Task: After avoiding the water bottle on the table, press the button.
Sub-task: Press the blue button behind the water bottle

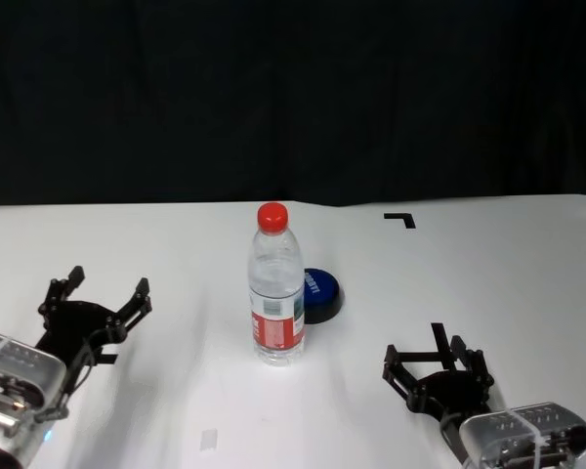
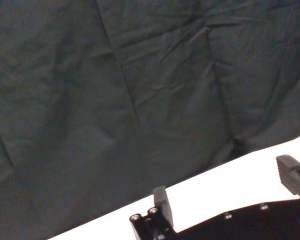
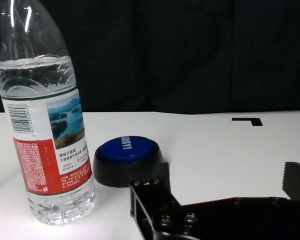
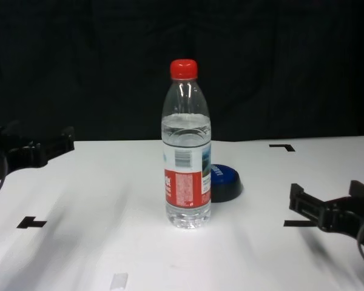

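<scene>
Button: the button [image 1: 319, 289] sits on the counter [image 1: 508, 283], low and dark blue, just behind the water bottle and slightly toward the robot's right; unpressed, nothing on it.
Water bottle: the water bottle [image 1: 275, 288] stands upright just in front of the button, its base close to the dome's rim; whether they touch I cannot tell.
Contents: clear water fills the bottle to its shoulder; red cap [image 1: 272, 215] screwed on.
Right claw: the right claw [image 1: 438, 372] hovers low over the counter's near right side, fingers spread and holding nothing, well apart from the button.
Left claw: the left claw [image 1: 98, 298] is off at the near left, fingers spread, empty, moving slowly.
Risk: a straight reach from the left would likely clip the bottle; tall on a narrow base, it would probably topple or skid into the button.
Safer line: coming in from the right side and behind looks open, judging by the right wrist view.
</scene>
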`<action>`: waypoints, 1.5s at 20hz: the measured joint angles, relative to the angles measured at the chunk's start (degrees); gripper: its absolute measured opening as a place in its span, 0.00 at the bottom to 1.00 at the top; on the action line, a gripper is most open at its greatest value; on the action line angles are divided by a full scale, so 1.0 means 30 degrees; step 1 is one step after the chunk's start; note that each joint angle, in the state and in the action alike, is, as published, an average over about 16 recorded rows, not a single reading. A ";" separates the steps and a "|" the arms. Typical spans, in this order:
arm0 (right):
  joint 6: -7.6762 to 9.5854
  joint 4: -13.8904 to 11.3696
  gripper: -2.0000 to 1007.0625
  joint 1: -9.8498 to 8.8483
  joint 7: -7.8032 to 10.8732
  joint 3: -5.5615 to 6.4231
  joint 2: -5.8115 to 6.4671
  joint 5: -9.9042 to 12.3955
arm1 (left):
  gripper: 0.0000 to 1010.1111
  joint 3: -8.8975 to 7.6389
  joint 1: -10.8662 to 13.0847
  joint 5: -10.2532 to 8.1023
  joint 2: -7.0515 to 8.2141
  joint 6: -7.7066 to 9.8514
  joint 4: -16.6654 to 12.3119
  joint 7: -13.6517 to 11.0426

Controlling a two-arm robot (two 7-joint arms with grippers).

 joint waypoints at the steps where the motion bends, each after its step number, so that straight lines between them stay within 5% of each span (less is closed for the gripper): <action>1: 0.0000 0.0000 1.00 0.0000 0.0000 0.0000 0.0000 0.0000 | 1.00 -0.0034 0.0078 0.0011 -0.0017 0.0007 -0.0060 0.0019; 30: 0.0000 0.0000 1.00 0.0000 0.0000 0.0000 0.0000 0.0000 | 1.00 -0.0809 0.1790 0.0189 -0.0305 0.0281 -0.1165 0.0277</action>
